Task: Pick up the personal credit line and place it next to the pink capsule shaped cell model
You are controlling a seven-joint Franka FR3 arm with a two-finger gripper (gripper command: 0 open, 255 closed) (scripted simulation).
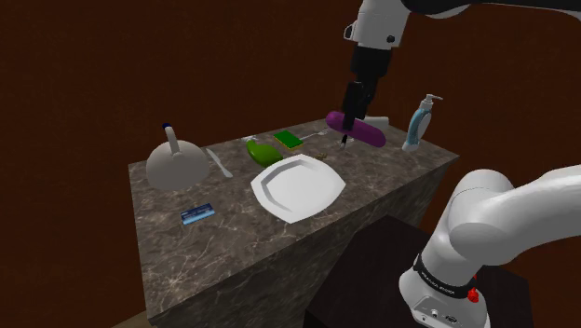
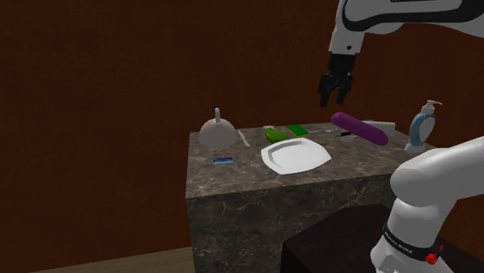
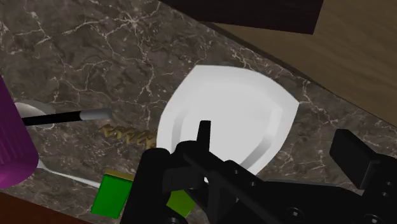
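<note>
The fingers stand spread, with nothing between them. The gripper [image 2: 333,99] hangs in the air above the counter [image 2: 233,194], over the end where the purple capsule-shaped model [image 2: 358,128] lies. In the shoulder view the gripper [image 1: 345,135] is drawn across the capsule [image 1: 358,129], but the second exterior view shows clear space between the fingertips and the counter top.

The credit card [image 1: 198,213] is a small blue rectangle lying flat at the opposite end of the counter. It sits between a white bell-shaped thing [image 1: 175,163] with a blue tip and the long edge that faces the cameras. In the second exterior view the card [image 2: 223,160] lies close to the short edge farthest from the capsule. It is well apart from the fingers, and the white plate [image 1: 298,186] lies between the two, near the middle of the counter.

Along the back edge, between the bell-shaped thing and the capsule, lie a lime-green item [image 1: 261,152] and a darker green block [image 1: 288,140]. A pump bottle [image 1: 419,121] stands upright at the corner beyond the capsule.

In the wrist view the gripper [image 3: 254,168] looks down on the plate [image 3: 229,121] and the dark veined counter [image 3: 95,57]. The capsule's purple end [image 3: 13,146] lies off to one side.
</note>
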